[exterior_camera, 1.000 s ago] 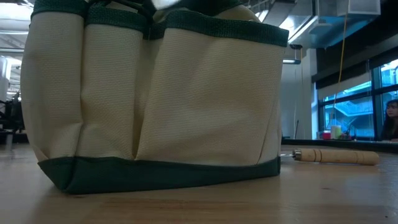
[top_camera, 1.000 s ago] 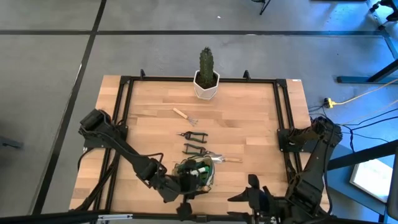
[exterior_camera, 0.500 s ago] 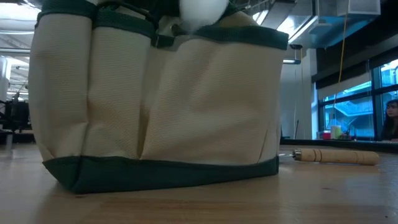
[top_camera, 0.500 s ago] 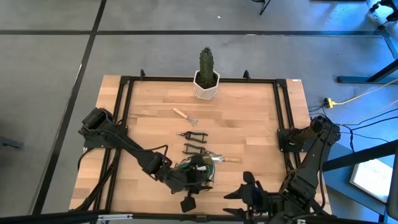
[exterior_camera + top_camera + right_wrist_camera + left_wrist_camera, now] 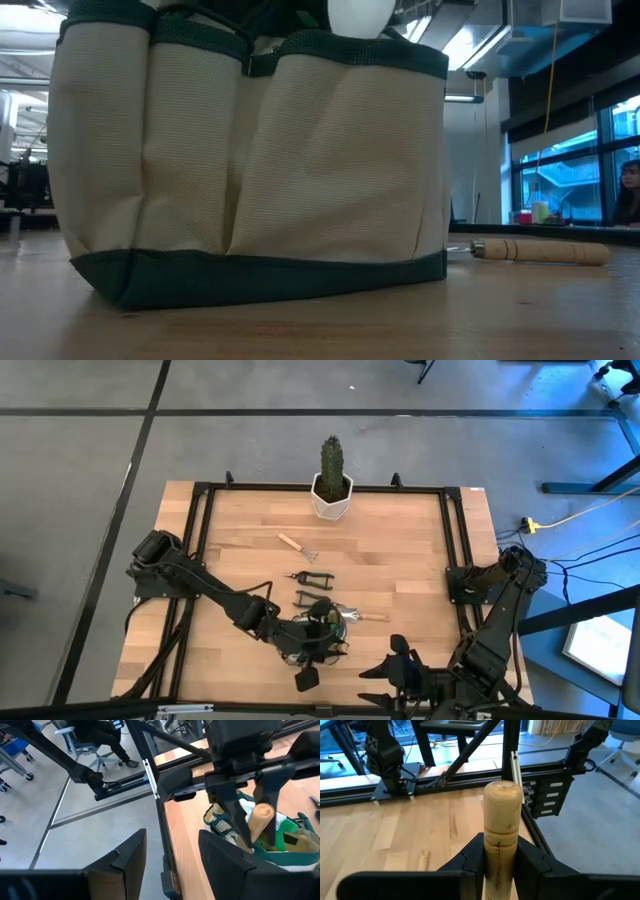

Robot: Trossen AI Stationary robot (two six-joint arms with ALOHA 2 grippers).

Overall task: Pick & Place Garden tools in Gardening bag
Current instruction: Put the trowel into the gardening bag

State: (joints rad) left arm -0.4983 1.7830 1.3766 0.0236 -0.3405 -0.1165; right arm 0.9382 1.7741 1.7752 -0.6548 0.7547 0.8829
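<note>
The gardening bag [image 5: 322, 642], tan with green trim, stands near the table's near edge and fills the low view [image 5: 250, 160]. My left gripper [image 5: 501, 846] hangs over its open top, shut on a wooden-handled tool [image 5: 502, 815] whose pale blade shows above the rim. My right gripper [image 5: 172, 851] waits open to the bag's right near the front edge [image 5: 400, 665], nothing between its fingers. A small fork [image 5: 297, 546], dark-handled shears [image 5: 310, 577], another dark-handled tool [image 5: 312, 599] and a wooden-handled tool [image 5: 368, 617] lie flat on the table. My left gripper pinches the tool's wooden handle [image 5: 500, 854] between its two fingers, a short way below the rounded free end. The fingers come from the table's left, slanting slightly down, and lie across the handle. The handle stands nearly upright, free end up.
A green cactus in a white pot [image 5: 332, 488] stands at the far edge. A black frame rail [image 5: 455, 550] borders the table. Bare wood lies left of the tools [image 5: 240, 575] and to their right [image 5: 410, 570]. A person [image 5: 630, 190] sits in the room beyond.
My left gripper has carried the wooden handle toward the table's right and far side, from over the bag's near side to farther over its open top. In the low view the tool's pale blade moves rightward above the rim, and the bag's wall shifts slightly.
</note>
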